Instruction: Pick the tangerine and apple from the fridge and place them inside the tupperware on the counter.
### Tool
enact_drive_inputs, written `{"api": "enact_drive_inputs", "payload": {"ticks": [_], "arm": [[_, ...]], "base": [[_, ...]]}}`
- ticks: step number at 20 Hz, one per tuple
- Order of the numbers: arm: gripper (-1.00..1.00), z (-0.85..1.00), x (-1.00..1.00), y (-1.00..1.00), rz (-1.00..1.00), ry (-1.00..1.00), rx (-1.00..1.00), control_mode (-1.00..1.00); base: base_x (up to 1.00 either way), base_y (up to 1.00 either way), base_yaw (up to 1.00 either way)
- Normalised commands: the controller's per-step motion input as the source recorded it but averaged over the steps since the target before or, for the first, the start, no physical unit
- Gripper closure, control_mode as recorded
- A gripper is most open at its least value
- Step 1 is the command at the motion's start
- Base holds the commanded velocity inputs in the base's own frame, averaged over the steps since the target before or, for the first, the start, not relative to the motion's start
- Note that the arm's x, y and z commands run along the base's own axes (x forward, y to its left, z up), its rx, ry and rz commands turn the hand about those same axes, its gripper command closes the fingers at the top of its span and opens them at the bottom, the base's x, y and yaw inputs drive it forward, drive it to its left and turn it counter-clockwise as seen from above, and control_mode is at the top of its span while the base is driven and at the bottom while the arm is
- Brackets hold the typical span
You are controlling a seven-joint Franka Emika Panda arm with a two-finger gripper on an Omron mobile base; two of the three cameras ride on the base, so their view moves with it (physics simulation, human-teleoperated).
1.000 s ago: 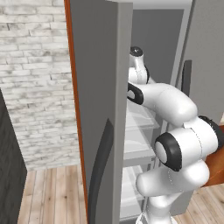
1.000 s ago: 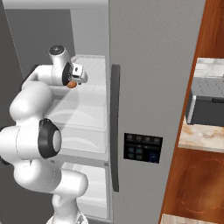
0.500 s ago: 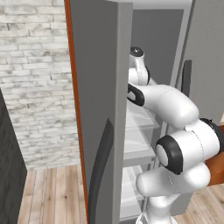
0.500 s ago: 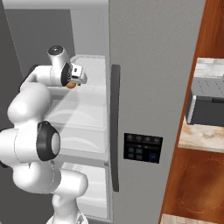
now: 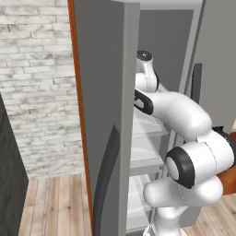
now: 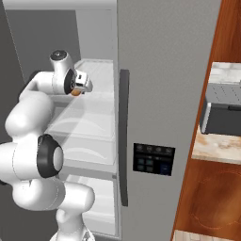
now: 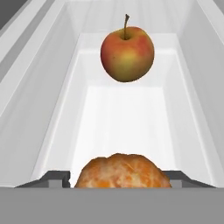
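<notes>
Hand [image 7: 120, 181] is inside the fridge [image 6: 164, 70], down on a white shelf [image 7: 118, 113]. The tangerine [image 7: 121, 171] sits right between the dark fingertips [image 7: 56, 178], one tip showing on each side of it, both close against its flanks. Can't tell from the hand view whether they're actually pressing on it or just bracketing, so whether it's held is not settled.

In the right base view an orange spot shows right at the hand, same story.

Apple [image 7: 127, 54] is farther ahead of the hand on the same shelf, well apart from the tangerine, stem up, untouched.

Handling, my read: the tangerine is light, round, skin slightly pebbled so decent friction, but soft underneath. Squeeze across its widest middle, moderate force only, or it'll squash or roll out. The shelf looks slick, so a nudge would send it rolling.

The apple should be firmer, smoother and heavier. Grip across its widest part, clear of the stem.
</notes>
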Motion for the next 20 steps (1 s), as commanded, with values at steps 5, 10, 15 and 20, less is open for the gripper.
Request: {"api": "enact_drive_inputs", "payload": {"ticks": [5,10,15,20], "arm": [[1.00,-0.01,-0.03,0.00,0.00,0.01,0.00,-1.00],[1.00,0.01,-0.77,-0.13,-0.09,-0.26,0.00,-1.00],[1.00,0.28,-0.94,-0.24,-0.04,-0.23,0.00,-1.00],[1.00,0.39,-0.88,-0.29,0.03,0.00,0.02,-1.00]], "base": [[0.00,0.00,0.00],[0.00,0.00,0.00],[0.00,0.00,0.00],[0.00,0.00,0.00]]}}
